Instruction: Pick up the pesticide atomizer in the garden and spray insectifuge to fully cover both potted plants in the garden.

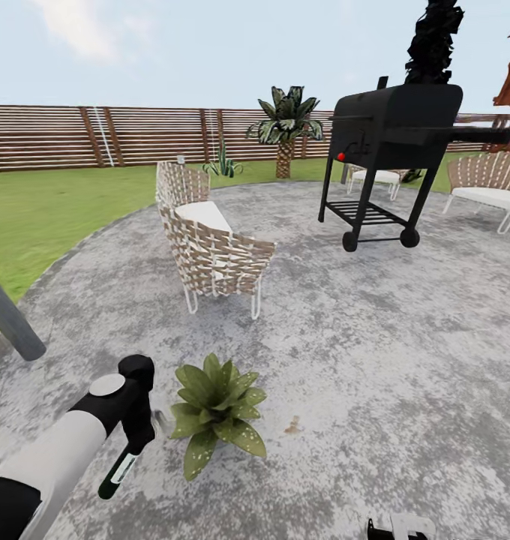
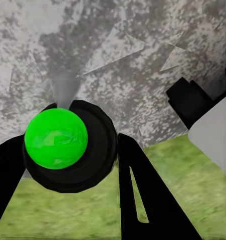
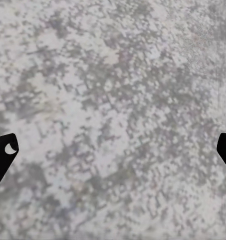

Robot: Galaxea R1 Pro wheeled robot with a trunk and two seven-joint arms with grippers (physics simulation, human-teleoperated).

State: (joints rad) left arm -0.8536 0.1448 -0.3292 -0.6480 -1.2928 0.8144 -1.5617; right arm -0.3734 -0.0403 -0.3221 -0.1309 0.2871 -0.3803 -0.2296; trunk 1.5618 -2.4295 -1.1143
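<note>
One potted plant point(image 1: 216, 412) sits on the stone patio point(image 1: 375, 360), just at 3 o'clock of the left claw point(image 1: 135, 442), which grips the pesticide atomizer point(image 1: 118, 471), so pickup looks done and spraying remains, while the right claw point(image 3: 113, 150) hangs spread, holding nothing.

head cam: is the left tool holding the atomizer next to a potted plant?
Yes: the left tool grips the dark pesticide atomizer just beside the potted plant on the stone patio.
</note>
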